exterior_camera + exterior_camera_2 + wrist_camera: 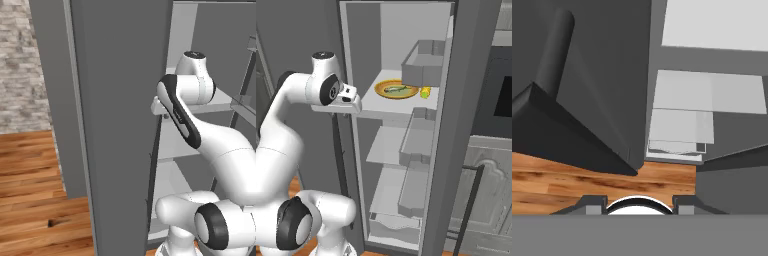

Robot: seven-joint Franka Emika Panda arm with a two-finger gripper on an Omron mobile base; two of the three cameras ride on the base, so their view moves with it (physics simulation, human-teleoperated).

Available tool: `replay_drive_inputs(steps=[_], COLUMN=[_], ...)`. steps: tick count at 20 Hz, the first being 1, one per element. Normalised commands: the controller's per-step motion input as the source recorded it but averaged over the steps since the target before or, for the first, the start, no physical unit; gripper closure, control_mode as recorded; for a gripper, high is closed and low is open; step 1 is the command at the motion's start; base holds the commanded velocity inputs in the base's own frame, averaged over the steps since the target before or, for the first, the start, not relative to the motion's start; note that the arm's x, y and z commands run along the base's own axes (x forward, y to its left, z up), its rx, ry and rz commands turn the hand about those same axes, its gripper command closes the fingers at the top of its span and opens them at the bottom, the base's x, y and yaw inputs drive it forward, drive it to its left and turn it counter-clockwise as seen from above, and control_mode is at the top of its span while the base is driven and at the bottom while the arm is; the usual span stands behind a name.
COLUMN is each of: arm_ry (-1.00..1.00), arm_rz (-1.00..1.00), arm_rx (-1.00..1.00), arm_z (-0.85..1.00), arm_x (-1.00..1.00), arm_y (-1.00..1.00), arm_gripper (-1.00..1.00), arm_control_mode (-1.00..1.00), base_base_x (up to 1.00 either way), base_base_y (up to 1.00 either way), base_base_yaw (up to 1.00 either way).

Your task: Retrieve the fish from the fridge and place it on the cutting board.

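The fridge [468,100] stands open, its pale grey shelves [381,104] showing. On the upper shelf the slender greenish-yellow fish [397,89] lies on an orange plate [387,93]. My gripper [350,100] hangs at the left edge of the opening, level with that shelf and well left of the fish. It points down: in the hand view the gripper [639,206] is open with nothing between its fingertips [594,204], above the wooden floor [587,180] and the lower shelves [682,125]. The cutting board is out of view.
A small yellow item [426,92] sits right of the plate. Grey bins [423,65] line the right side of the opening. A broad dark fridge panel [120,125] rises close on the arm's left. A dark oven front [501,95] and grey cupboards [491,190] stand to the right.
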Motion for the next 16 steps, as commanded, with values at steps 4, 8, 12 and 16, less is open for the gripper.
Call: replay_drive_inputs(steps=[4,8,12,16], arm_ry=[0.00,-0.01,-0.07,-0.14], arm_rz=[-0.04,-0.11,-0.11,-0.12], arm_rx=[0.00,0.00,0.03,0.06], arm_z=[-0.01,0.00,0.01,0.00], arm_x=[0.00,-0.04,-0.01,0.00], arm_y=[-0.07,-0.21,-0.32,-0.30], arm_gripper=[-1.00,-1.00,-1.00,-1.00], arm_control_mode=[-1.00,-1.00,-1.00,-1.00], base_base_x=[0.00,0.00,0.00,0.00], base_base_y=[0.00,0.00,0.00,0.00], base_base_yaw=[0.00,0.00,0.00,0.00])
